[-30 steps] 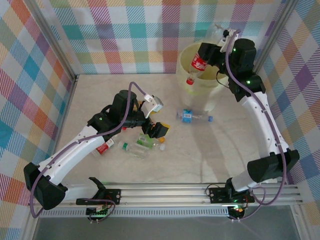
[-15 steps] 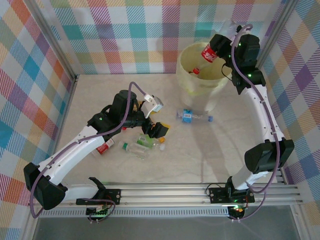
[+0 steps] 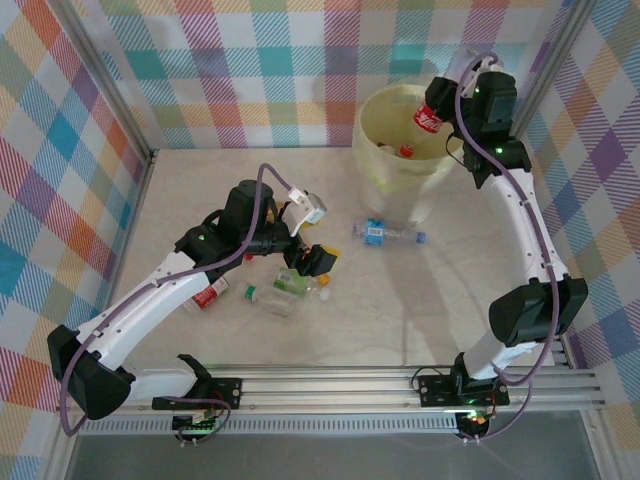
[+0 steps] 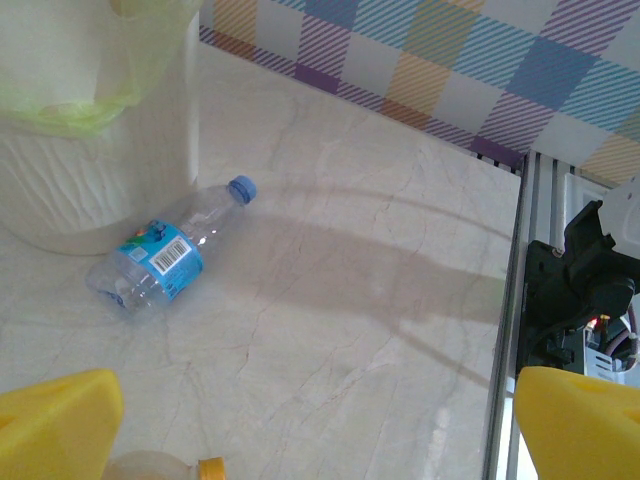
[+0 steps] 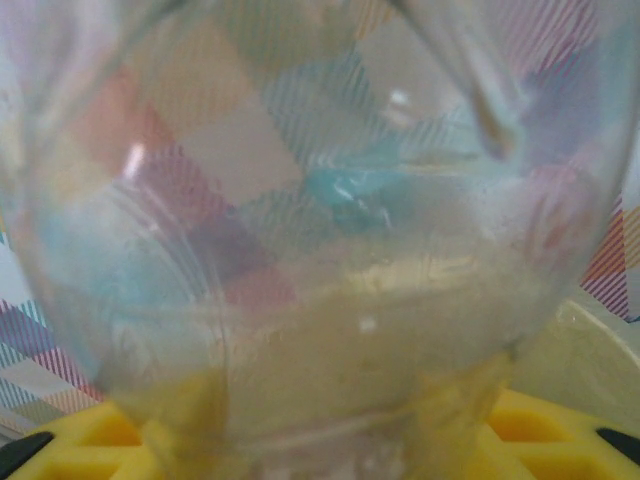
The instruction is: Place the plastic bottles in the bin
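Right gripper (image 3: 440,106): pinching red-label bottle (image 3: 428,117) — bin (image 3: 400,186) just below.
Left gripper (image 3: 315,258): spread.
Remaining: loose bottles (image 3: 270,297) beneath it — blue-label bottle (image 3: 385,233) just beyond.

The left arm (image 3: 150,295) and the right arm (image 3: 525,225) are each wearing smooth white shells between bulky black joint housings. A mauve-grey cable is looping along each arm, and small green lights are glowing on the black joints. Rows of tiny dark dots, probably screws, are running down the white links. The left gripper (image 3: 318,260) is showing blocky yellow fingers (image 4: 55,425), and the right gripper (image 3: 445,100) is showing yellow ones too.
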Robot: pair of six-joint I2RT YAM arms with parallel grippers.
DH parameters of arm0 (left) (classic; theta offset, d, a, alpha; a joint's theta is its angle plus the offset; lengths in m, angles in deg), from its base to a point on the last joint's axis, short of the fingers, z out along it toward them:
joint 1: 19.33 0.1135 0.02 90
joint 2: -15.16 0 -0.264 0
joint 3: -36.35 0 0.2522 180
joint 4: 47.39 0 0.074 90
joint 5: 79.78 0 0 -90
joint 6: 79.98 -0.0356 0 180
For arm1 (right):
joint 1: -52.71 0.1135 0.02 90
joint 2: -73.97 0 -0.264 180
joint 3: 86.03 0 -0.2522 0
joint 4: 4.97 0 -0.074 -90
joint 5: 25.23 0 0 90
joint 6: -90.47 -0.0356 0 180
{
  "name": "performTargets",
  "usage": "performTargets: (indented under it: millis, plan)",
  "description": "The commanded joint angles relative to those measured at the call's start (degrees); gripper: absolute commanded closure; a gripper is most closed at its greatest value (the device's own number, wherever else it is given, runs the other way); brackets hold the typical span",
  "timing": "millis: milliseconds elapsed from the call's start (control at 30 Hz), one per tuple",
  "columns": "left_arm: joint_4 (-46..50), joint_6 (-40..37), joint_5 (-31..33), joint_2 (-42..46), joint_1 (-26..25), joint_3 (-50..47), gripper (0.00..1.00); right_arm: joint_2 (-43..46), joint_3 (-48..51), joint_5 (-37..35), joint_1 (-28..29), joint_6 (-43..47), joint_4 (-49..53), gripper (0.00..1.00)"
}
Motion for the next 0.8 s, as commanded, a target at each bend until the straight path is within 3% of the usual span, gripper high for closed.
performTargets:
  millis: [0, 300, 500, 767]
  plan:
    - [-1.0, -0.2, -0.2, -0.3, -0.9, 0.6, 0.0, -1.1, 1.4, 2.4, -0.4, 4.9, 1.2, 0.49]
    - [-1.0, -0.1, -0.2, -0.6, -0.9, 0.5, 0.0, -4.0, 1.5, 6.9, -0.1, 10.7, 7.3, 0.44]
    - [-1.0, 0.0, -0.2, -0.4, -0.8, 0.6, 0.0, -5.2, 2.0, 3.9, 0.1, 11.6, 9.8, 0.42]
    - [-0.9, 0.1, -0.3, -1.0, -1.1, 0.6, 0.0, -6.8, -0.4, 0.6, 0.1, 11.6, 13.1, 0.32]
